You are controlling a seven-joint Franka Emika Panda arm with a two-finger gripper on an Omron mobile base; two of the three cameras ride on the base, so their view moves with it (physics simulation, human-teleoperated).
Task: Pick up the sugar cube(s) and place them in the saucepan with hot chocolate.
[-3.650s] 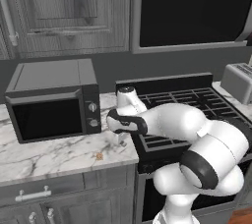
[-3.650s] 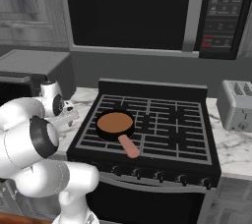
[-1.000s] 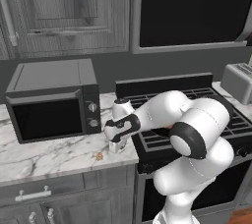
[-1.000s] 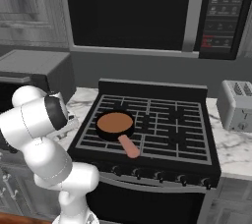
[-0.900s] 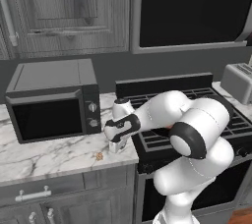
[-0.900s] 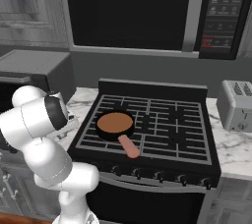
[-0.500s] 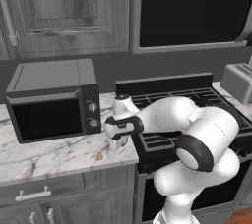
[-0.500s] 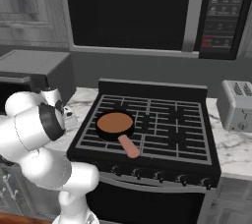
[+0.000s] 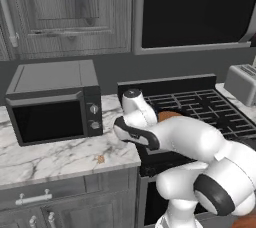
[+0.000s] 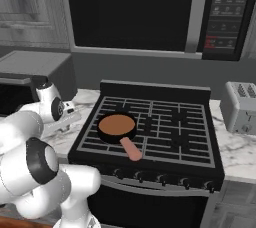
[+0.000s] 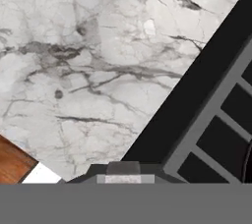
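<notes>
One sugar cube on counter left of stove. My jaws closed on a sugar cube. Risk: moving to saucepan empty-handed.

A white, grey-veined marble counter runs along a dark grey wall. On it stands a boxy dark grey microwave with two round knobs. Above hang grey wood-grain wall cabinets with a silver bar handle. Beside the counter sits a black stove with grid grates and a row of front knobs. Over the stove hangs a large black built-in microwave with a button panel. A silver toaster rests on marble right of the stove. Grey drawers sit below.
</notes>
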